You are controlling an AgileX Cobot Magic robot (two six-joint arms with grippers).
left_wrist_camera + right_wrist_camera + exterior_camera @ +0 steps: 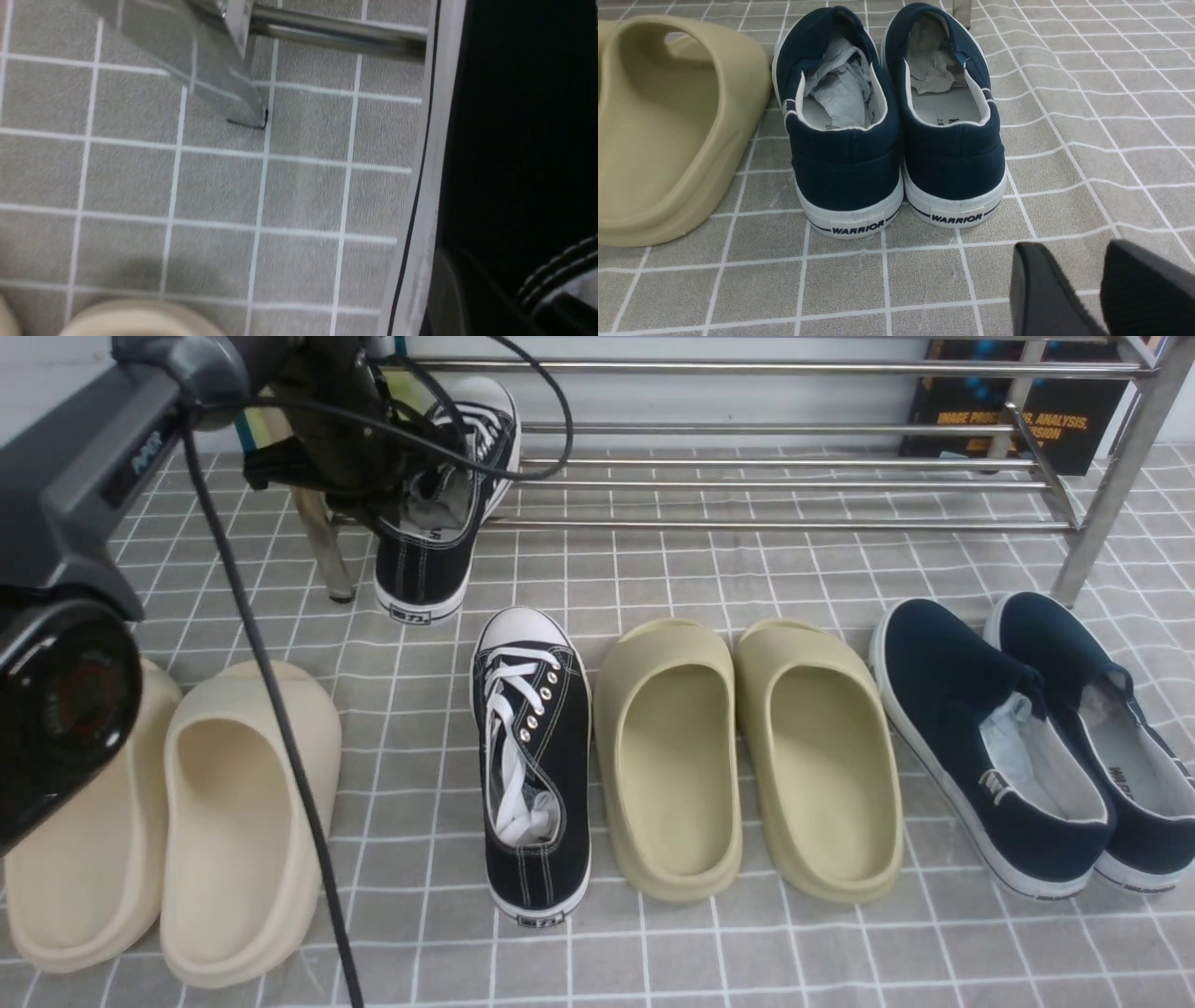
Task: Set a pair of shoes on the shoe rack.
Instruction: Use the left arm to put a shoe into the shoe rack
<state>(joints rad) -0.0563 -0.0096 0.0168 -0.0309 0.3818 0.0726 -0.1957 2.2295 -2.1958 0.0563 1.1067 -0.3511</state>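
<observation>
Black canvas with white stitching marks the raised sneaker (pixel 425 565), which hangs at the left end of the shoe rack (pixel 775 524), just beside its front left leg. Its long axis runs from near to far and slopes steeply. The white toe cap is high and points away, in over the bars of the lower tier, and the heel hangs low toward the camera. Whether the heel touches the grey checked mat (pixel 653 971) cannot be told. The left gripper (pixel 406 499) reaches into the shoe's opening and is clamped tight on the raised sneaker. In the left wrist view that shoe's white sole edge and dark side sit close to the lens, with a rack leg and bar beyond.

The other sneaker (pixel 551 775) lies flat on the mat, well short of the rack. It sits between the cream slides (pixel 243 803) and the olive slides (pixel 667 653), just beside the nearer olive one. Its long axis also runs near to far, with the toe cap pointing away toward the rack and leaning slightly to the robot's left. Its heel faces the camera and the white laces are up.

The right gripper (pixel 1083 252) hangs low over the mat behind the heels of the navy slip-ons (pixel 943 681). Its two dark fingers (pixel 1045 289) stand apart, gripping no shoe.
</observation>
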